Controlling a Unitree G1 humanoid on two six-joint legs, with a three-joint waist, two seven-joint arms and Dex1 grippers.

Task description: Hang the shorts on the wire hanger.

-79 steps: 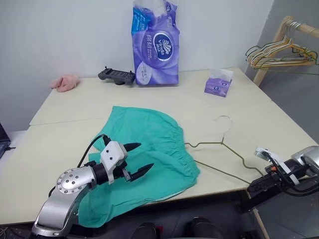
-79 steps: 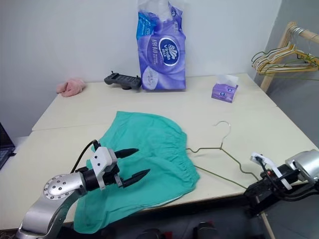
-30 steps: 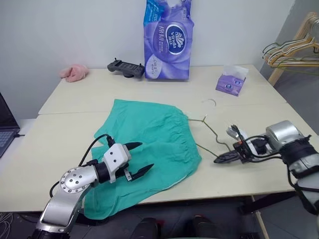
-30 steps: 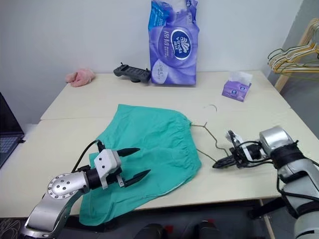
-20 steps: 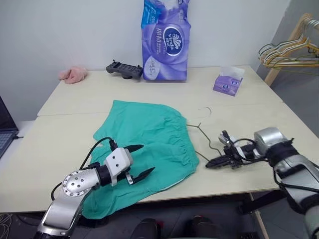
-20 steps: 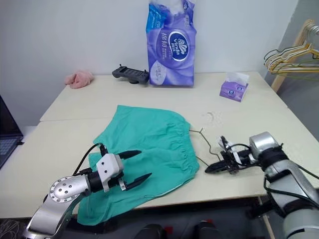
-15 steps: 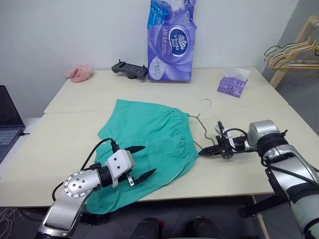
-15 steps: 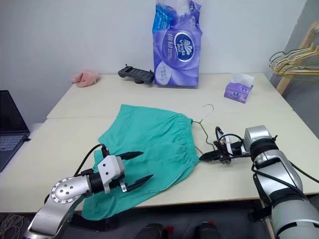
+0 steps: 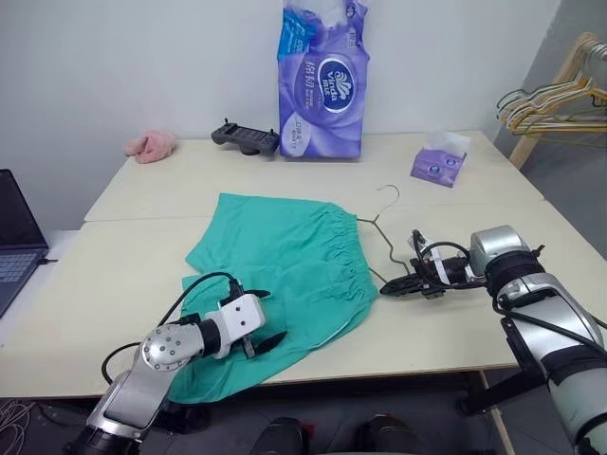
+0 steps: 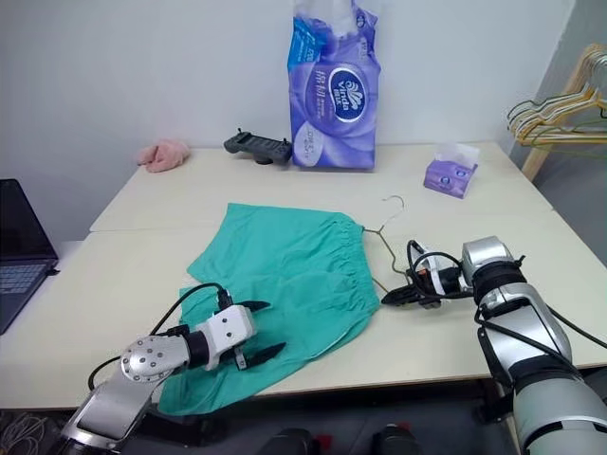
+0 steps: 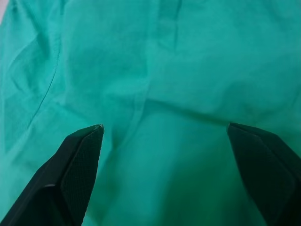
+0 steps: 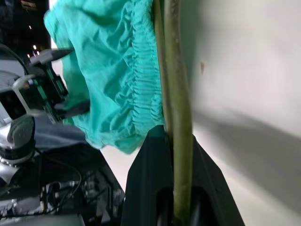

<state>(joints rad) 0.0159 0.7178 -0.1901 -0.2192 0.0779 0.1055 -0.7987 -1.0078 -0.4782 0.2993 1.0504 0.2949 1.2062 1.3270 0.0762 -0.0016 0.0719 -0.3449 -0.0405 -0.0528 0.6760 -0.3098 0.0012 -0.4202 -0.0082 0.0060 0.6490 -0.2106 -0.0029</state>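
The teal shorts (image 9: pixel 285 270) lie flat on the table, with the gathered waistband toward the right and one leg hanging over the front edge. My left gripper (image 9: pixel 268 318) is open and sits low over the near leg; in the left wrist view its fingers (image 11: pixel 80 160) straddle the fabric (image 11: pixel 188 61). The thin wire hanger (image 9: pixel 384 232) lies partly inside the waistband with its hook pointing to the far side. My right gripper (image 9: pixel 384 290) is shut on its lower wire (image 12: pixel 176 94), right at the waistband's edge (image 12: pixel 141 94).
At the back stand a tall purple tissue pack (image 9: pixel 321 81), a black controller (image 9: pixel 245 137) and a pink cloth lump (image 9: pixel 152 145). A small tissue box (image 9: pixel 436 161) sits back right. A laptop (image 9: pixel 14 227) is at the left edge and a rack of hangers (image 9: pixel 555 95) at the far right.
My left gripper has sunk and rolled, still open, down close to the shorts. The right gripper pushed the hanger further in through the waistband, then held still.
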